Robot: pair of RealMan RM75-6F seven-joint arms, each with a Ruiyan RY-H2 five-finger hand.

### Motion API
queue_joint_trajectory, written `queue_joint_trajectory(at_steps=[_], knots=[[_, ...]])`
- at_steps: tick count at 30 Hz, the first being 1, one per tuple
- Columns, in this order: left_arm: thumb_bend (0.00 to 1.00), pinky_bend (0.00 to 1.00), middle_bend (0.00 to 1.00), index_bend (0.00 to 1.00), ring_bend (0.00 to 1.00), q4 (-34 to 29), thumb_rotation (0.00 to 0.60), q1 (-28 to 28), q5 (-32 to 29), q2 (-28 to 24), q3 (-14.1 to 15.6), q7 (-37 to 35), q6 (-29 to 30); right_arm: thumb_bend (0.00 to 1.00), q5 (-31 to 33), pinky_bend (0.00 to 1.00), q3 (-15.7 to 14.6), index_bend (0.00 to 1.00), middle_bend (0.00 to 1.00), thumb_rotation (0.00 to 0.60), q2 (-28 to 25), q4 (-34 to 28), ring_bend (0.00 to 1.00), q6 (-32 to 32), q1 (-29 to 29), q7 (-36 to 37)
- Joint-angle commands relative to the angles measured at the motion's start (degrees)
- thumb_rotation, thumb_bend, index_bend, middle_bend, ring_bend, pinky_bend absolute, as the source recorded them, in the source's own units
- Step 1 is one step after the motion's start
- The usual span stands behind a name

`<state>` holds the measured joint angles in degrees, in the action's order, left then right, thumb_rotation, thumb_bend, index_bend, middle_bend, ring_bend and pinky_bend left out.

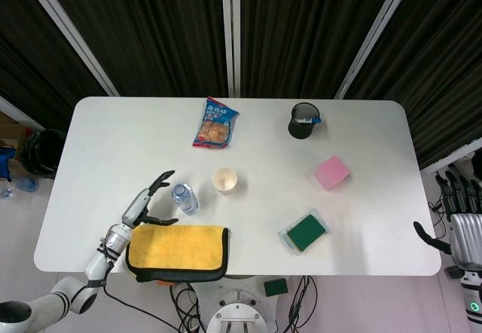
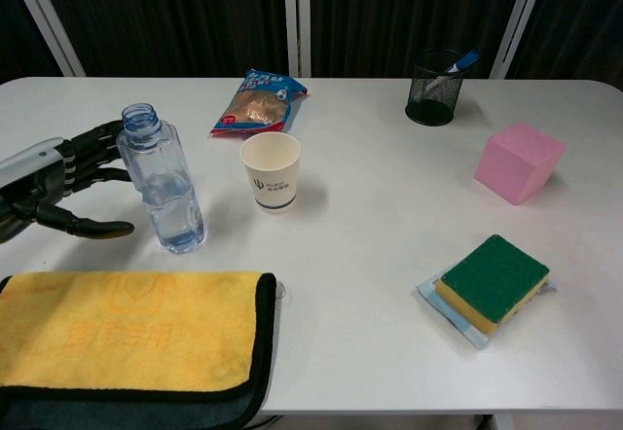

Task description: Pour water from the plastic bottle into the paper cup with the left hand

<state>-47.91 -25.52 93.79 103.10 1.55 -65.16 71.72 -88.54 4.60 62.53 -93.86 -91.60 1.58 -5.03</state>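
Left hand point(image 2: 49, 192) beside plastic bottle point(image 2: 164, 182)

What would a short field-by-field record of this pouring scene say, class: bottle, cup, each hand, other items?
bottle: plastic bottle upright, uncapped, partly filled
cup: paper cup upright, to the right of the bottle, apart from it
left hand: left hand open beside the bottle, not gripping
right hand: right hand off the table's right edge, holding nothing
other: yellow cloth, snack bag, pen holder, pink block, sponge

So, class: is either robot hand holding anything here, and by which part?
Nothing is held. The left robot hand is open beside the plastic bottle; the right robot hand hangs off the table.
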Motion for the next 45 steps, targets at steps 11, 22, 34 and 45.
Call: queue_joint_trajectory(at_steps=[11,22,34,45], knots=[[0.0,0.16,0.14,0.07,0.07,-1.8,0.6,-1.5,-0.5,0.2,0.3,-5.6,-0.5,0.19,0.3,0.0,0.1,0.0,0.0,0.492,0.3,0.9,0.0,0.5,0.1,0.8],[0.0,0.18,0.23,0.18,0.12,-3.0,0.6,-3.0,-1.9,1.9,-1.1,-5.5,-1.3,0.19,0.9,0.0,0.3,0.0,0.0,0.492,0.4,1.5,0.0,0.8,0.1,1.2],[0.06,0.23,0.37,0.36,0.2,-2.9,0.6,-3.8,-3.7,3.7,-2.8,-5.6,-1.8,0.2,1.2,0.0,0.3,0.0,0.0,0.491,0.5,2.0,0.0,1.2,0.1,1.5],[0.26,0.27,0.49,0.5,0.26,-2.7,0.6,-4.2,-4.1,4.4,-2.7,-5.5,-2.3,0.2,1.7,0.0,0.4,0.0,0.0,0.493,0.6,2.6,0.0,1.6,0.2,2.0]])
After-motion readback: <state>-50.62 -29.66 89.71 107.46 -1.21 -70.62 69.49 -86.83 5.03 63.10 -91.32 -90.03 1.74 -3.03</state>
